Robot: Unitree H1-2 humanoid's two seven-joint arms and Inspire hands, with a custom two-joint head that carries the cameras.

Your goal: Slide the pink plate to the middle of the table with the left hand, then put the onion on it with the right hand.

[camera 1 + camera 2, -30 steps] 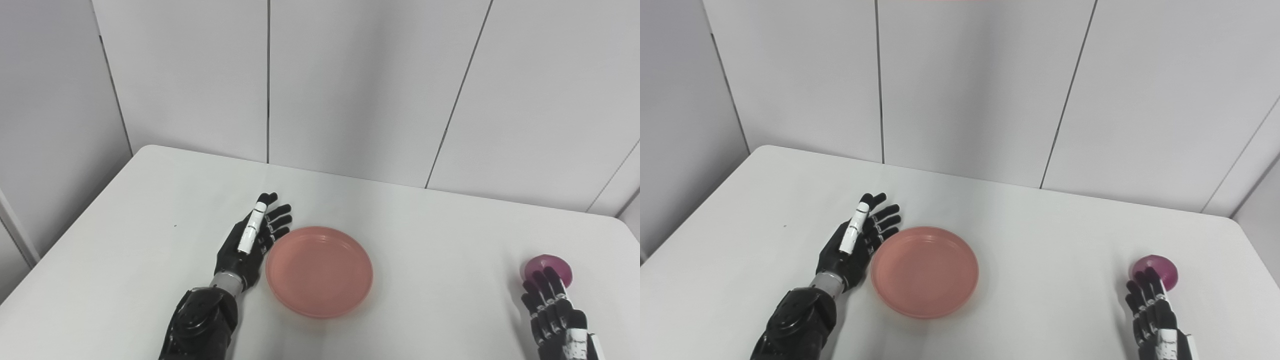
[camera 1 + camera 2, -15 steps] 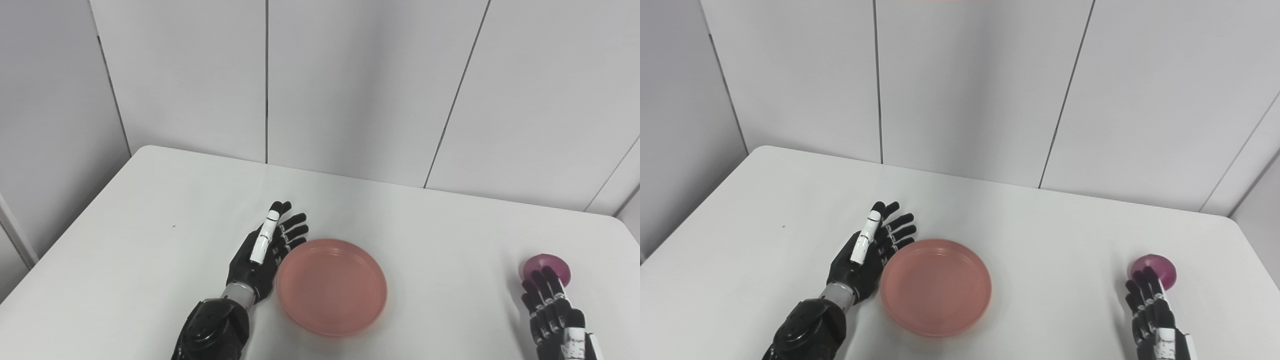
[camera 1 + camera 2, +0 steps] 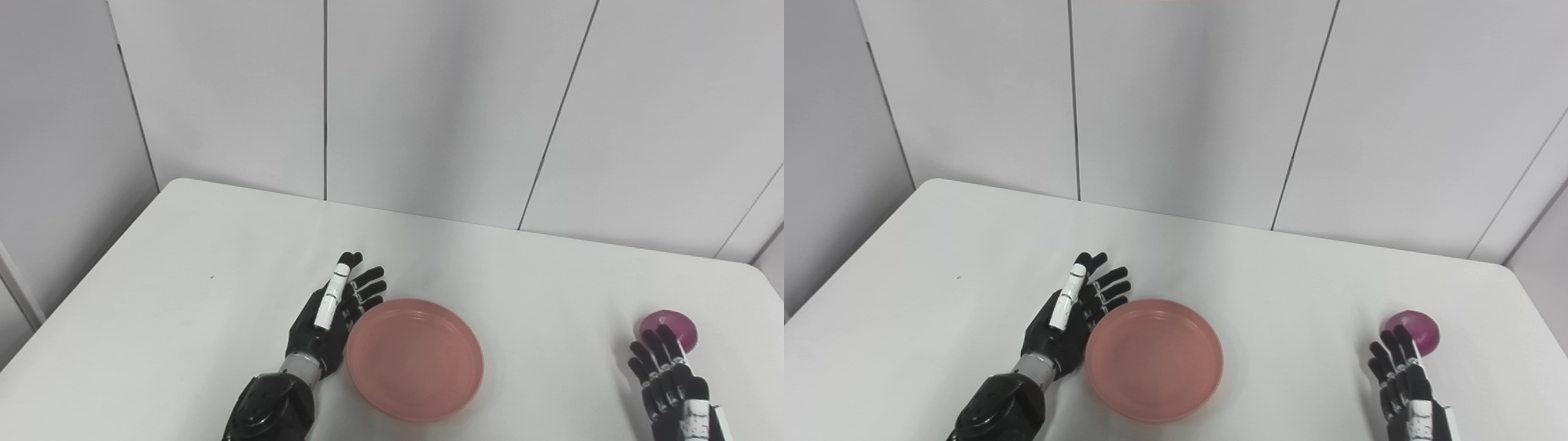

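The pink plate (image 3: 414,358) lies flat on the white table (image 3: 184,257), near the front middle. My left hand (image 3: 334,315) stands open on edge with its fingers spread, its palm against the plate's left rim. A purple onion (image 3: 670,323) rests at the right of the table. My right hand (image 3: 667,383) is open just in front of the onion, its fingers pointing up at it, fingertips overlapping its near side in the picture. Whether they touch the onion I cannot tell.
The table's back edge runs along a grey panelled wall (image 3: 429,110). A small dark speck (image 3: 212,277) marks the tabletop at the left. The table's right edge lies close beyond the onion.
My left hand has pushed the pink plate to the right and a little nearer to me. The right hand has slipped slightly left; the onion stays in place.
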